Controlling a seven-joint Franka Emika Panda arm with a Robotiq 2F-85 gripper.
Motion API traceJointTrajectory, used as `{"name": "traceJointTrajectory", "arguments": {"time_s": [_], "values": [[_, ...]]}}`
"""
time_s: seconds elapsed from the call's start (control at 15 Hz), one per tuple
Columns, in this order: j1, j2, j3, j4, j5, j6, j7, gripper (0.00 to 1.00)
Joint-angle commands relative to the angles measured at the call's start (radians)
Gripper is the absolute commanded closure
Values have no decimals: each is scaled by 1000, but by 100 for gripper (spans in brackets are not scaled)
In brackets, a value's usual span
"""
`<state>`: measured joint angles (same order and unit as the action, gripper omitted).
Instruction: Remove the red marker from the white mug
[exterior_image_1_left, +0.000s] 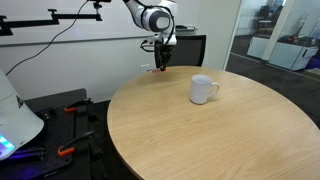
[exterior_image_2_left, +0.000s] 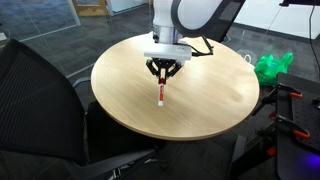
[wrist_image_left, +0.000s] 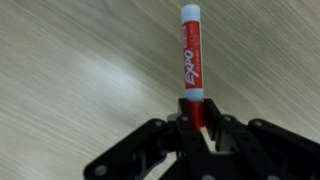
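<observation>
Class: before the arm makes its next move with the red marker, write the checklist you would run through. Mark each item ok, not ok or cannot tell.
1. Red marker out of the white mug: ok. It hangs from the gripper, well apart from the mug.
2. Grip secure: ok. The jaws are closed on one end of the marker in the wrist view.
3. Table bare beneath the marker: ok. Only wood shows there.
4. Marker's lower end clear of the table: cannot tell. It hangs close to the surface in an exterior view.
5. Mug upright and out of the arm's way: ok.
</observation>
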<state>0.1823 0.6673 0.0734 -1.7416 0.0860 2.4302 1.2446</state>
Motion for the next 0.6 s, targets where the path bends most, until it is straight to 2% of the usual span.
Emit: {"name": "traceJointTrajectory", "arguments": {"time_s": [0.0,0.33,0.4,0.47,0.53], "values": [[-8,57,0,65,59,-53,-56,95],[0,112,-13,117,76,-103,-51,95],[3,119,-16,127,74,-115,-48,57],[4,124,-18,136,73,-125,-47,55],[7,128,-20,143,70,-134,-44,48]]}}
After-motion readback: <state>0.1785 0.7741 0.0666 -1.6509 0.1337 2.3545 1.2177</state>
